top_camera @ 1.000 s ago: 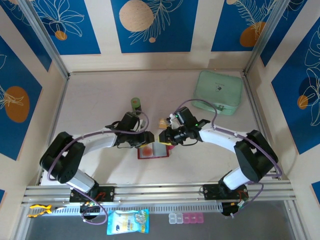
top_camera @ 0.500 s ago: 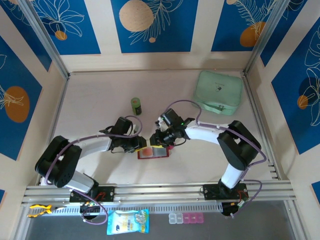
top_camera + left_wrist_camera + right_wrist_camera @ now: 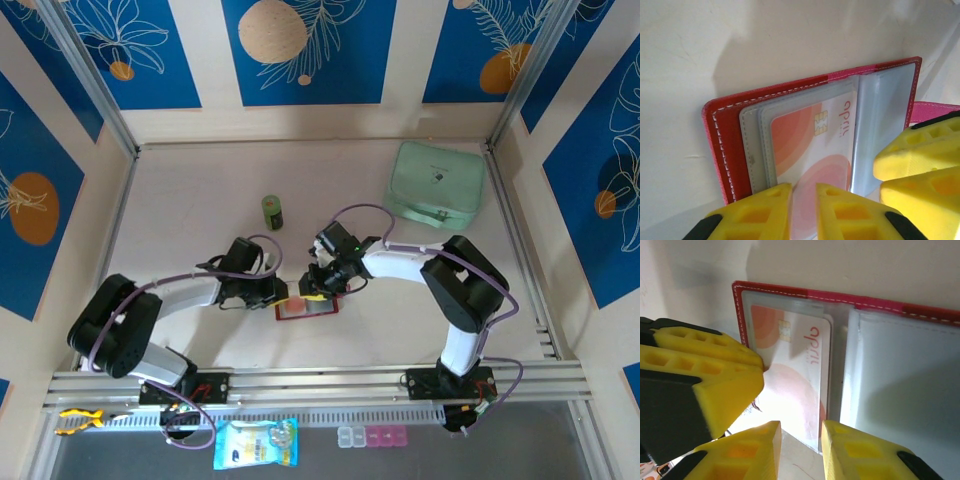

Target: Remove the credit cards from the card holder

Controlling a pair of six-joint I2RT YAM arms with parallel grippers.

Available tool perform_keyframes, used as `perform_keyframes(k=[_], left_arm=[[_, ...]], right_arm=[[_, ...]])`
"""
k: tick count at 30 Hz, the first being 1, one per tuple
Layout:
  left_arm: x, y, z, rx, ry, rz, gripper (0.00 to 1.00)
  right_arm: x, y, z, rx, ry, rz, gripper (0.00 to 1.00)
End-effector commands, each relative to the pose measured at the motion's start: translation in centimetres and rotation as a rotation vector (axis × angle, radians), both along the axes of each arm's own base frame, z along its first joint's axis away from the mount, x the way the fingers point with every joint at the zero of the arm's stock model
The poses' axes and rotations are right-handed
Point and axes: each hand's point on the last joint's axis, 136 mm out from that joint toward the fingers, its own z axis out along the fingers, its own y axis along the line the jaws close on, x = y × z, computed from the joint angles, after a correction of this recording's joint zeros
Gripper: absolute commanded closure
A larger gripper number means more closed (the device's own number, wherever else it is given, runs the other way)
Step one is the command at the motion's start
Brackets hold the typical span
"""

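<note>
The card holder (image 3: pixel 310 307) lies open on the table, red with white stitching (image 3: pixel 720 135) and clear sleeves. A white credit card (image 3: pixel 805 140) with orange circles and a chip sits in its left sleeve (image 3: pixel 795 385). My left gripper (image 3: pixel 285 293) is at the holder's left end. Its jaws (image 3: pixel 803 210) stand a narrow gap apart, with the card lying beneath them. Whether they touch it does not show. My right gripper (image 3: pixel 318 287) hangs over the holder, partly open (image 3: pixel 801 450), the card's edge showing between its fingers. Its fingers (image 3: pixel 920 150) rest by the right sleeve.
A mint-green zip pouch (image 3: pixel 437 184) lies at the back right. A small green can (image 3: pixel 272 211) stands behind the left arm. A blue packet (image 3: pixel 256 443) and a pill box (image 3: pixel 372 436) sit below the front rail. Walls enclose the table on three sides.
The left jaws have narrowed above the card. Both grippers have drawn in onto the card holder, the right one swinging left toward it.
</note>
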Motion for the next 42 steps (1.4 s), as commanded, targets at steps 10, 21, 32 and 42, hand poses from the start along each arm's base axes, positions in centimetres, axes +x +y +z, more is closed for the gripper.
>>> perform_keyframes(k=[10, 21, 32, 42], left_arm=[[-0.8, 1.0, 0.1, 0.014, -0.002, 0.001, 0.81], [-1.4, 1.6, -1.7, 0.046, 0.024, 0.0, 0.93], [-1.4, 2.1, -1.9, 0.079, 0.023, -0.005, 0.95], [-1.3, 2.0, -1.7, 0.075, 0.022, -0.006, 0.95]], right_arm=[[-0.1, 1.4, 0.7, 0.022, -0.004, 0.041, 0.73], [0.0, 1.5, 0.0, -0.005, 0.008, 0.046, 0.75], [-0.1, 1.0, -1.3, -0.049, 0.019, 0.051, 0.75], [-0.3, 1.8, -1.2, -0.015, 0.025, 0.075, 0.76]])
